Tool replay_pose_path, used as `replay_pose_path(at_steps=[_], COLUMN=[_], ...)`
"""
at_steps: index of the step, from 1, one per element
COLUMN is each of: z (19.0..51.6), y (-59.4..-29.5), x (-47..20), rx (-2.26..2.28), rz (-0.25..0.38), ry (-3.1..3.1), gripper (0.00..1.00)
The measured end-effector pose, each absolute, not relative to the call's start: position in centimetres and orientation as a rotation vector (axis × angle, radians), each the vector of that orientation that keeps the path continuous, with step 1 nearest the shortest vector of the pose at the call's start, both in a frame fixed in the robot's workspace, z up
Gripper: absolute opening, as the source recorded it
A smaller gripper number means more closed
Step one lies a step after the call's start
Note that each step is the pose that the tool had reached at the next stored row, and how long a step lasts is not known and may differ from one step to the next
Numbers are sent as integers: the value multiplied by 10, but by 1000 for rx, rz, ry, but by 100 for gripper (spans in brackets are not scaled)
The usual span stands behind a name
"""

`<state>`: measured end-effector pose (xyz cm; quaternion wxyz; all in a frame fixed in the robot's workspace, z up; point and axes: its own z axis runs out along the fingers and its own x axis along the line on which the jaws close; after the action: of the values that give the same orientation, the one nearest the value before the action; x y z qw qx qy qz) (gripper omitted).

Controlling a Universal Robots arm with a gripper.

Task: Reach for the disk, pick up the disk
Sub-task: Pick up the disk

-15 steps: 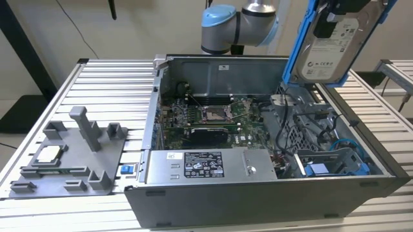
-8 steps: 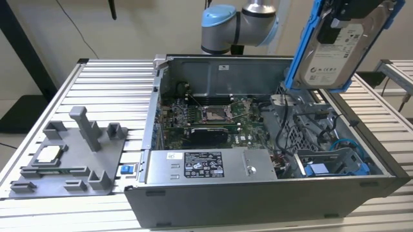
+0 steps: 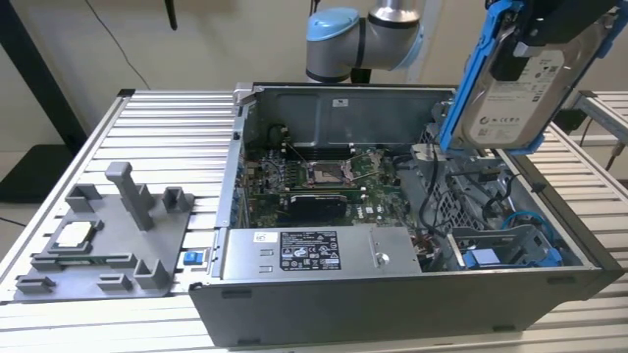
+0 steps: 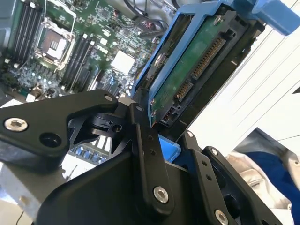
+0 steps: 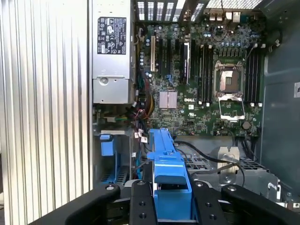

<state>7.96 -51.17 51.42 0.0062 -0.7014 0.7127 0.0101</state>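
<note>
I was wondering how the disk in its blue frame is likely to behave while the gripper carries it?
The disk looks rigid, a metal body that should not flex. It is probably heavy for its size. The gripper grips the blue plastic frame from both sides; that frame may give a little, so the disk could shift or swing. Its exposed circuit board looks fragile against knocks.
</note>
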Motion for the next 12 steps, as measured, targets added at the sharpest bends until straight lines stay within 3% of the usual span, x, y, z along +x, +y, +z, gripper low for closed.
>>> replay_pose_path(at_steps=[12], z=[503], y=[-550], x=[80], rx=[-2195], rz=[32], ry=[2230], gripper=[0])
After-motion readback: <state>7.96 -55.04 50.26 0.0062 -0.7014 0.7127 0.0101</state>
